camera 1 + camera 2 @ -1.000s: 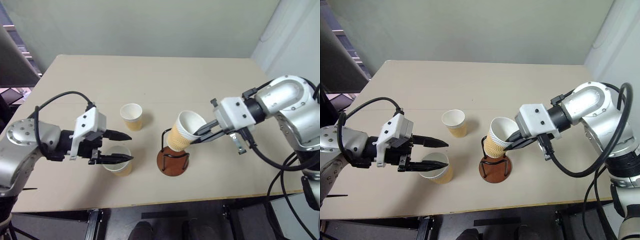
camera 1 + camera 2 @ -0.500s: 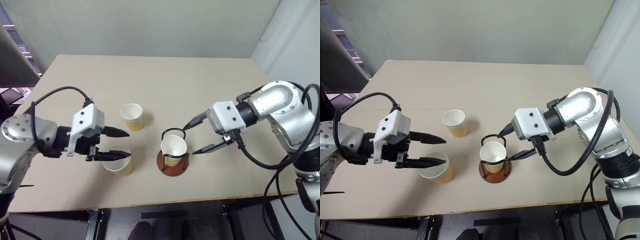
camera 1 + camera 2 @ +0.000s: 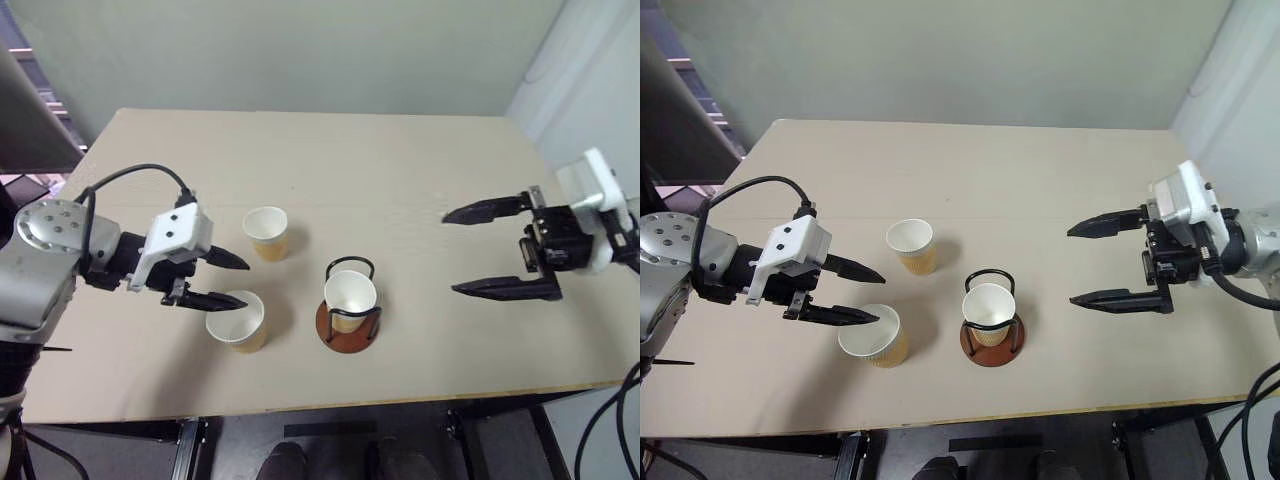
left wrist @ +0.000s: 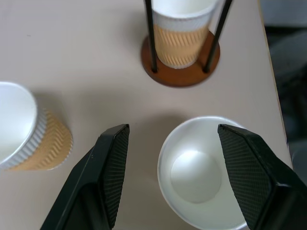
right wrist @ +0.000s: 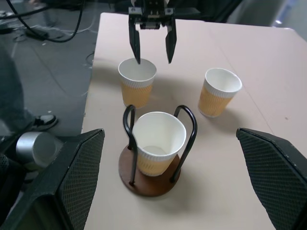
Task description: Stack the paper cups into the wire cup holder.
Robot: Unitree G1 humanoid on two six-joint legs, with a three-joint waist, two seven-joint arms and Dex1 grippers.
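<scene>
Paper cup (image 3: 349, 298) now sits in holder (image 3: 348, 325); right gripper (image 3: 478, 250) withdrew, open-jawed.

We see a beige table (image 3: 330, 160) set against a plain pale greenish wall (image 3: 300, 50). A white wall (image 3: 600, 70) stands at our right. Dark floor (image 5: 48, 62) with black cables (image 5: 43, 28) lies beside the table.

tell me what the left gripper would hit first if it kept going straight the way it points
Probably the near paper cup: the left gripper has its open fingers either side of that cup's rim, just above it. Past it in the same line stands the wire cup holder with a cup inside. Height above the rim is unclear.
</scene>
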